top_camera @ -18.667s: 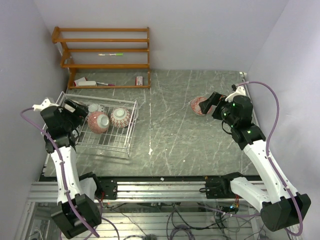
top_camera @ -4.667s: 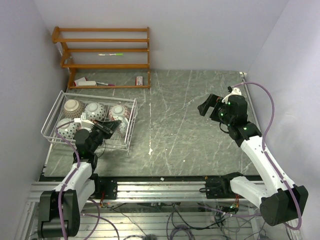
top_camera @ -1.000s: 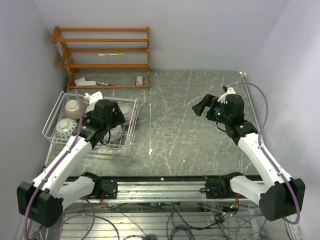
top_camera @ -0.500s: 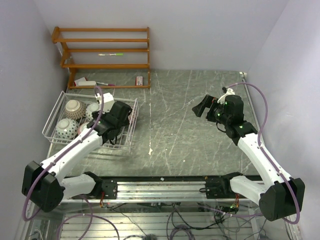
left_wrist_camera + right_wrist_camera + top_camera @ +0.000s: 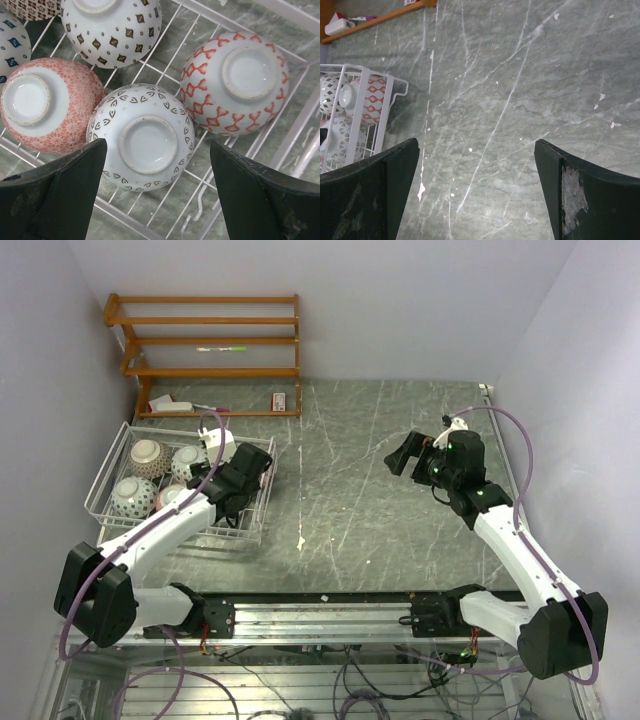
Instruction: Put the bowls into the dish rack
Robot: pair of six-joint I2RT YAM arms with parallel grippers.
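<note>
At the left edge of the table (image 5: 380,520), the dish rack (image 5: 104,470) holds overturned bowls (image 5: 247,82); left gripper (image 5: 157,150) and right gripper (image 5: 476,145) gape empty.

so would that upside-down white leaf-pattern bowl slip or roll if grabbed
Probably slippery: the white leaf-patterned bowl looks glazed and its rounded sides curve away. Likely rigid and chippable, with the pink bowl close beside it. Rim-down on the dish rack wires, it should not roll.

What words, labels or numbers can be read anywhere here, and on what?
None can be read.
The bowls carry only patterns, no writing.
The small box on the shelf may bear print, but it is too small to read.
</note>
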